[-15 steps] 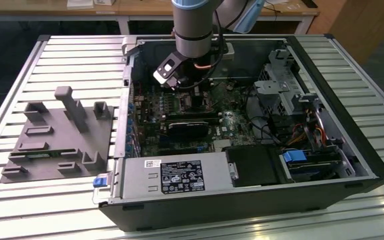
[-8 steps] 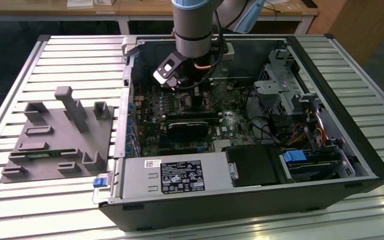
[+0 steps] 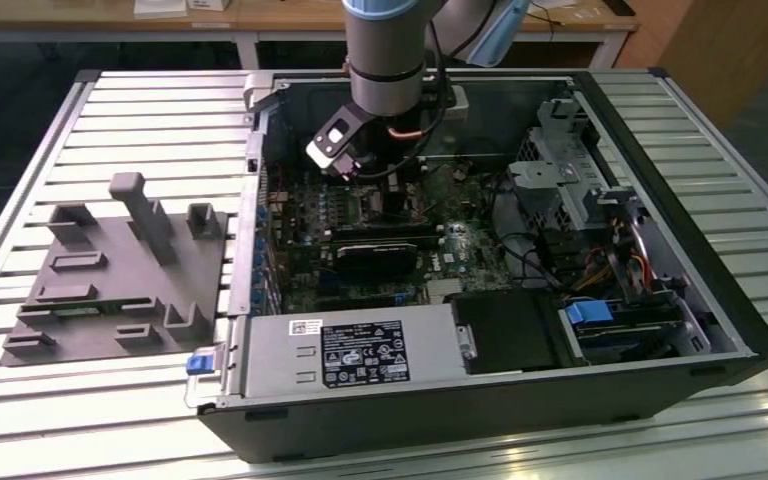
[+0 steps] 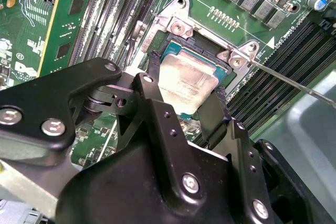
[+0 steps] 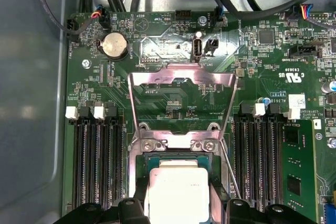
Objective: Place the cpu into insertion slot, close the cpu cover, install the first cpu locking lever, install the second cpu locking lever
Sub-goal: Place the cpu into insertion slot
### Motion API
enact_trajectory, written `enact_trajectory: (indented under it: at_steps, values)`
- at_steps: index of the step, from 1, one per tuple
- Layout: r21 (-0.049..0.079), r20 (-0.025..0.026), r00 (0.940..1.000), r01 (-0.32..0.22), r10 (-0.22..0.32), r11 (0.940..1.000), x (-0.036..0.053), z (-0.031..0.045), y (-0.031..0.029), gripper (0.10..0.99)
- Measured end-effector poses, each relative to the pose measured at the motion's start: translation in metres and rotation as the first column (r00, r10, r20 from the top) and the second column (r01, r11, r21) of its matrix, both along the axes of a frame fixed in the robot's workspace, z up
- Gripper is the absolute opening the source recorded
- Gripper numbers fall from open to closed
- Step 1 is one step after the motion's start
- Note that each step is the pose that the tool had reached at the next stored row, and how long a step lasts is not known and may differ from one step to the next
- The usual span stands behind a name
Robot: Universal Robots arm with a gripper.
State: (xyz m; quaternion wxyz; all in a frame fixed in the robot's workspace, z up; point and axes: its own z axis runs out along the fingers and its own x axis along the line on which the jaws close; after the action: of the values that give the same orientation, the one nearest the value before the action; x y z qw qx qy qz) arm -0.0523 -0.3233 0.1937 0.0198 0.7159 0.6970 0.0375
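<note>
Hand [image 4: 184,94] grips cpu [image 4: 186,77] at insertion slot [image 4: 159,52].

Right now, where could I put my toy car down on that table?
The slatted table is bare between the grey fixture and its near edge, and along the case at the exterior view's right. Inside, around the tool gripping the cpu, it's crowded.

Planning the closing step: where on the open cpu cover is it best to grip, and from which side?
The cpu cover is swung open on its hinge, leaving its free crossbar exposed. Likely best: pinch that thin bar across its thickness, the claw coming from above.
</note>
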Motion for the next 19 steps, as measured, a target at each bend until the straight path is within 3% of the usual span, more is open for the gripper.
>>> enact_trajectory:
  at_steps: [10, 12, 13, 19]
  values:
    - [0.000, 0.0000, 1.0000, 0.000, 0.000, 1.0000, 0.0000, -0.0008, 0.0000, 0.541]
    - [0.000, 0.0000, 1.0000, 0.000, 0.000, 1.0000, 0.0000, -0.0009, 0.0000, 0.549]
    - [0.000, 0.0000, 1.0000, 0.000, 0.000, 1.0000, 0.0000, -0.0009, 0.0000, 0.612]
    - [0.000, 0.0001, 1.0000, 0.000, 0.000, 1.0000, 0.0000, 0.0012, 0.0001, 0.612]
